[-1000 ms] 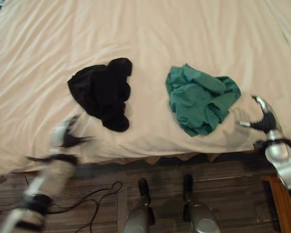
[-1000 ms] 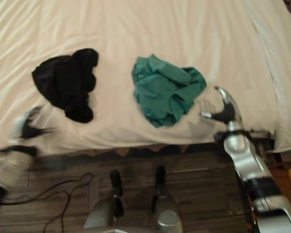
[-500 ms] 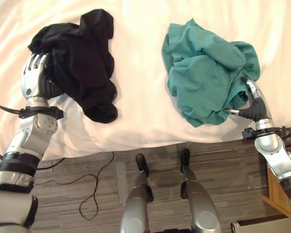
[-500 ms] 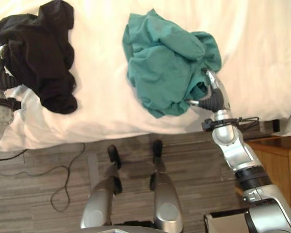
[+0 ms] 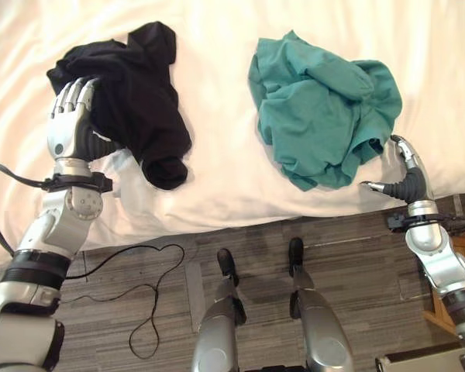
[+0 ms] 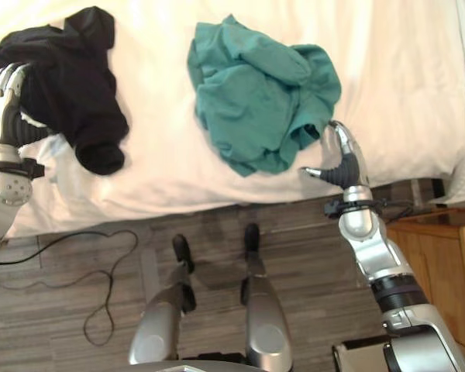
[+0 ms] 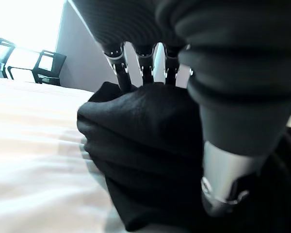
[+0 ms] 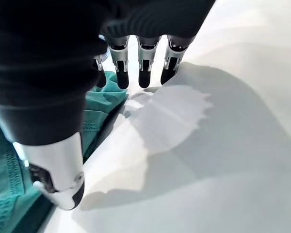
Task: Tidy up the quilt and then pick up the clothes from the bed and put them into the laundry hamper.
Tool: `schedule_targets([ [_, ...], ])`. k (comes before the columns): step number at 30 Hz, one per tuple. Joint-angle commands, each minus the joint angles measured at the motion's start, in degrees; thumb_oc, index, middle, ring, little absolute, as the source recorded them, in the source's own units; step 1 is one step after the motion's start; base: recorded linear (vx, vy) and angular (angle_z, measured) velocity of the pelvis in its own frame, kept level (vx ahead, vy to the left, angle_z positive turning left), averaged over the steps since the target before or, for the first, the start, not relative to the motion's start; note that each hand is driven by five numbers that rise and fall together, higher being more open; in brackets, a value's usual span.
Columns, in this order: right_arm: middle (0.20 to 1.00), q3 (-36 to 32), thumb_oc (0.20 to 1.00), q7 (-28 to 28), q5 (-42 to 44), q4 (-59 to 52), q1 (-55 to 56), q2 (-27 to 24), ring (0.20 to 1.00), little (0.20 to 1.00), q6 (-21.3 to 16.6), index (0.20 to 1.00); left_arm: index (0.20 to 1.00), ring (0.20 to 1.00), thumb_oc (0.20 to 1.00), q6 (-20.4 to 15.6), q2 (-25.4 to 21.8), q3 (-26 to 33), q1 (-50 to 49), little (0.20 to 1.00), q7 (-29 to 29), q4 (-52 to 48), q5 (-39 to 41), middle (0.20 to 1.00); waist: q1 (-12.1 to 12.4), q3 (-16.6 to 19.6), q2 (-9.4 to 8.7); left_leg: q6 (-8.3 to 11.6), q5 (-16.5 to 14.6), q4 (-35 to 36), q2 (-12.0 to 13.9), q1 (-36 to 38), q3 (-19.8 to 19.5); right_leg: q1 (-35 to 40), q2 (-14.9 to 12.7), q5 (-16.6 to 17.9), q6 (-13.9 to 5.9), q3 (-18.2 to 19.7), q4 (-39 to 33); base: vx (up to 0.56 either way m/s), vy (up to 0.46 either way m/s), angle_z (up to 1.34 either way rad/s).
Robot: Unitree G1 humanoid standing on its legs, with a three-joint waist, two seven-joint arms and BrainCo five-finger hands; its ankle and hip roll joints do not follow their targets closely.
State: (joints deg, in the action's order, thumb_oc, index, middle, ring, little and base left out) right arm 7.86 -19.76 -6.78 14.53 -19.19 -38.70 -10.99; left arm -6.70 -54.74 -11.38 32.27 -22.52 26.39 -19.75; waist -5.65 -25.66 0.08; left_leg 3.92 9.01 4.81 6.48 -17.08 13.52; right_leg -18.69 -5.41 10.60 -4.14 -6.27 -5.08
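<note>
- Left eye view: black garment (image 5: 136, 97) lies left of green garment (image 5: 322, 116) on the quilt (image 5: 217, 163); left hand (image 5: 68, 124) rests on the black one, fingers straight.
- Right wrist view: right hand (image 8: 58, 160), fingers spread, beside the green garment's edge, holding nothing.

A white-sheeted bed (image 5: 217, 178) stands on a dark wood-plank floor (image 5: 139, 271), with a wooden cabinet (image 6: 442, 256) at its right corner. Beyond the bed, dark chairs (image 7: 24, 60) stand before a grey wall (image 7: 82, 53) and a bright window (image 7: 24, 22).
</note>
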Motion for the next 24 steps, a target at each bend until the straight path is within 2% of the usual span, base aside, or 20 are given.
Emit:
schedule_targets([
  [1, 1.0, -0.4, 1.0, -0.8, -0.7, -0.8, -4.3, -0.4, 1.0, 1.0, -1.7, 1.0, 1.0, 1.0, 1.0, 1.8, -0.4, -4.3, 11.3, 1.0, -1.0, 8.1, -3.5, 1.0, -2.1, 0.7, -0.47, 2.32, -3.8, 0.2, 0.4, 0.3, -0.8, -2.3, -2.5, -7.9, -4.46, 1.2, 5.8, -0.04, 0.0, 0.02],
  [2, 1.0, -0.2, 1.0, -0.7, -0.1, -1.5, -4.8, -0.6, 1.0, 1.0, -2.1, 1.0, 1.0, 1.0, 1.0, 2.3, -1.1, -6.3, 14.0, 1.0, -1.3, 9.9, -4.3, 1.0, -2.5, 0.5, -0.74, 2.48, -3.8, 0.2, 0.6, -0.1, -0.6, -2.7, -2.4, -7.8, -4.59, 1.3, 5.8, -0.03, -0.011, -0.04],
  [3, 1.0, -0.4, 1.0, -0.5, 0.8, -2.3, -5.0, -0.6, 1.0, 1.0, -2.6, 1.0, 0.915, 0.915, 0.915, 2.9, -1.9, -8.3, 16.8, 0.915, -1.4, 11.7, -4.9, 0.915, -2.6, 0.6, -1.12, 2.59, -3.6, 0.2, 0.8, -0.9, -0.5, -3.5, -2.2, -7.4, -4.73, 1.2, 5.6, 0.0, -0.014, -0.06],
  [4, 1.0, -0.4, 1.0, -0.5, 0.8, -2.3, -4.9, -0.6, 1.0, 1.0, -2.6, 1.0, 0.68, 0.68, 0.68, 2.9, -1.9, -8.4, 16.9, 0.68, -1.4, 11.7, -4.8, 0.68, -2.5, 0.6, -1.14, 2.59, -3.6, 0.2, 0.8, -0.9, -0.5, -3.5, -2.2, -7.4, -4.73, 1.2, 5.6, -0.02, -0.036, -0.06],
  [5, 1.0, -0.4, 1.0, 0.1, 1.9, -4.0, -4.5, -0.8, 1.0, 1.0, -3.3, 1.0, 0.332, 0.332, 0.332, 3.8, -4.2, -10.8, 20.3, 0.332, -1.4, 12.3, -6.8, 0.332, -3.1, 0.7, -1.55, 2.77, -3.3, 0.2, 1.0, -2.3, -0.3, -4.5, -1.8, -6.7, -5.01, 1.1, 4.9, -0.02, -0.041, -0.03],
  [7, 1.0, -0.6, 1.0, 1.1, 2.2, -5.5, -3.1, -0.9, 1.0, 1.0, -3.9, 1.0, 0.2, 0.2, 0.2, 4.4, -6.4, -12.3, 22.3, 0.2, -0.8, 12.4, -8.6, 0.2, -3.5, 1.1, -1.75, 3.04, -3.0, 0.2, 1.5, -3.5, -0.1, -5.2, -1.7, -6.4, -5.25, 0.7, 4.2, -0.02, -0.041, -0.01],
  [13, 1.0, -1.0, 1.0, 2.9, 1.6, -5.8, -0.6, 0.0, 1.0, 1.0, -4.1, 1.0, 0.2, 0.2, 0.2, 3.3, -9.0, -12.5, 21.6, 0.2, 0.4, 9.2, -10.0, 0.2, -3.3, 3.2, -1.68, 3.31, -3.2, 0.2, 2.1, -3.8, -0.4, -4.8, -1.4, -6.4, -5.2, 0.1, 3.0, 0.03, -0.014, -0.03],
  [18, 1.0, -0.1, 1.0, 3.0, 0.0, -6.6, 0.3, 0.1, 1.0, 1.0, -3.8, 1.0, 0.2, 0.2, 0.2, 0.5, -8.1, -5.6, 12.3, 0.2, 0.5, 1.0, -7.2, 0.2, -2.0, 4.7, -1.42, 3.39, -3.8, 0.2, 2.2, -0.5, -0.7, -1.2, -1.3, -7.6, -4.72, -0.4, 2.8, 0.07, -0.02, -0.02],
  [19, 1.0, 0.3, 1.0, 3.1, -1.2, -7.2, 1.0, 0.0, 1.0, 1.0, -3.4, 1.0, 0.2, 0.2, 0.2, -1.3, -6.2, -1.4, 5.3, 0.2, 0.2, -2.9, -4.6, 0.2, -1.1, 5.9, -1.38, 3.37, -4.1, 0.2, 2.2, 1.2, -0.8, 0.8, -1.2, -8.2, -4.46, -0.6, 2.8, 0.06, -0.016, -0.04],
  [20, 1.0, 0.5, 1.0, 3.1, -1.2, -7.3, 1.0, -0.1, 1.0, 1.0, -3.4, 1.0, 0.2, 0.2, 0.2, -1.3, -6.2, -0.6, 4.4, 0.2, 0.3, -3.3, -4.7, 0.2, -1.3, 5.9, -1.31, 3.33, -3.9, 0.2, 2.2, 1.2, -0.8, 0.8, -1.2, -7.9, -4.39, -0.6, 2.8, 0.16, -0.027, -0.06],
  [21, 1.0, 1.0, 1.0, 3.3, -3.1, -8.2, 1.9, -0.5, 1.0, 1.0, -2.9, 1.0, 0.2, 0.2, 0.2, -3.0, -3.3, 5.0, -5.2, 0.2, 0.8, -8.2, -2.7, 0.2, -0.7, 7.2, -1.11, 3.26, -4.4, 0.2, 2.0, 3.3, -0.9, 3.1, -1.1, -8.5, -4.13, -1.0, 2.6, 0.12, -0.02, -0.02],
  [22, 1.0, 0.9, 1.0, 3.5, -4.2, -8.8, 2.4, -0.8, 1.0, 1.0, -2.6, 1.0, 0.2, 0.2, 0.2, -4.1, -1.5, 7.4, -9.9, 0.2, 1.5, -10.6, -1.8, 0.2, -0.4, 8.0, -1.02, 3.26, -4.7, 0.2, 1.9, 4.2, -0.9, 4.4, -1.1, -8.8, -4.06, -1.2, 2.4, 0.14, -0.018, 0.04],
  [23, 1.0, 1.1, 1.0, 3.5, -4.2, -8.8, 2.3, -0.9, 1.0, 1.0, -2.5, 1.0, 0.2, 0.2, 0.2, -4.0, -1.5, 7.7, -10.2, 0.2, 1.5, -10.8, -1.8, 0.2, -0.5, 8.0, -1.0, 3.26, -4.6, 0.2, 1.9, 4.1, -1.0, 4.4, -1.1, -8.7, -4.06, -1.3, 2.4, 0.12, -0.026, 0.14],
  [24, 1.0, 0.9, 1.0, 3.6, -5.7, -8.9, 2.9, -0.9, 1.0, 1.0, -1.8, 1.0, 0.2, 0.2, 0.2, -5.8, 2.9, 11.0, -17.8, 0.2, 2.4, -12.9, 0.7, 0.2, 0.3, 9.2, -0.99, 3.21, -5.1, 0.2, 1.6, 5.9, -1.3, 6.5, -1.0, -9.2, -3.9, -1.7, 2.2, 0.14, -0.027, 0.19],
])
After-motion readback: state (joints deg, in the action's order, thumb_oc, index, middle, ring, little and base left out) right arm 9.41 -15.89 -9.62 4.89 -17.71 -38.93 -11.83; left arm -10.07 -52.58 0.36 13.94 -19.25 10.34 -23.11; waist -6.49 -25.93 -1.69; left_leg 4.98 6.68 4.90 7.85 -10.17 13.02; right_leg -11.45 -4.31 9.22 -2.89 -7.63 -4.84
